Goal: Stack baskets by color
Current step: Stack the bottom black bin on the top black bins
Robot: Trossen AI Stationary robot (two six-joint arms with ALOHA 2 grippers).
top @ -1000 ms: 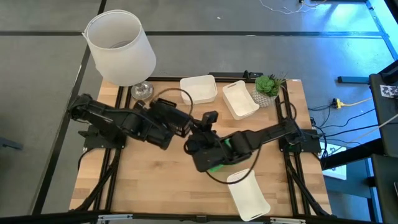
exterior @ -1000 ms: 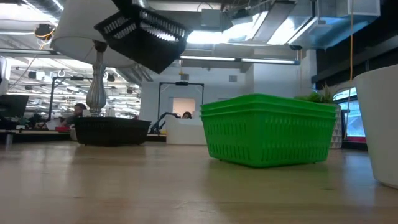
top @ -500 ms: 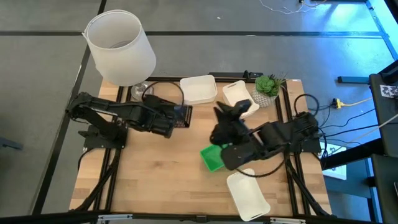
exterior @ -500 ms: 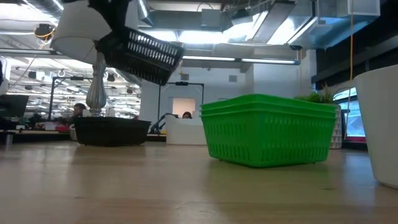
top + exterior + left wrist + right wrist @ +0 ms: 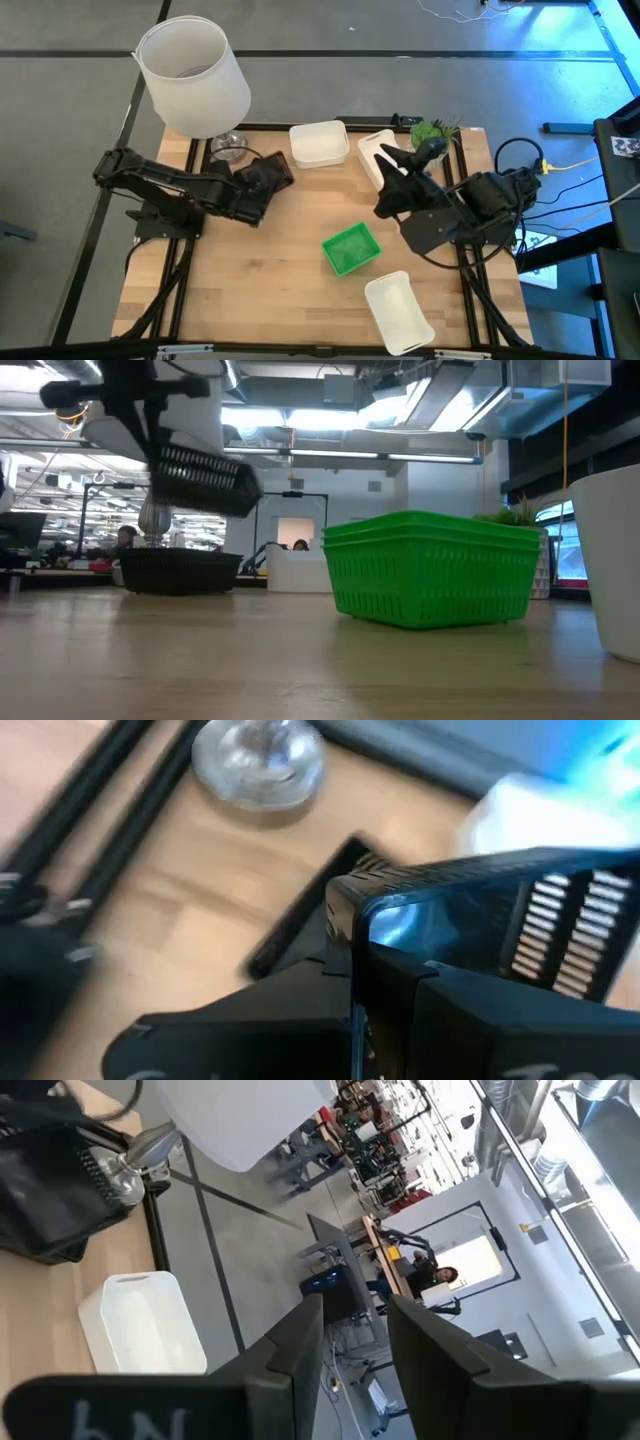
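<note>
Low view: we are carrying a black basket (image 5: 203, 477) clamped in the left gripper (image 5: 385, 960) above its twin (image 5: 180, 571); level it before lowering. Right gripper (image 5: 392, 158) is hanging spread, empty.

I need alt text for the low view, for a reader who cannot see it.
Seen level across the wooden table, the left gripper holds a black mesh basket in the air, above another black basket that rests on the table. Two nested green baskets stand in the middle, and a white basket shows at the right edge.
</note>
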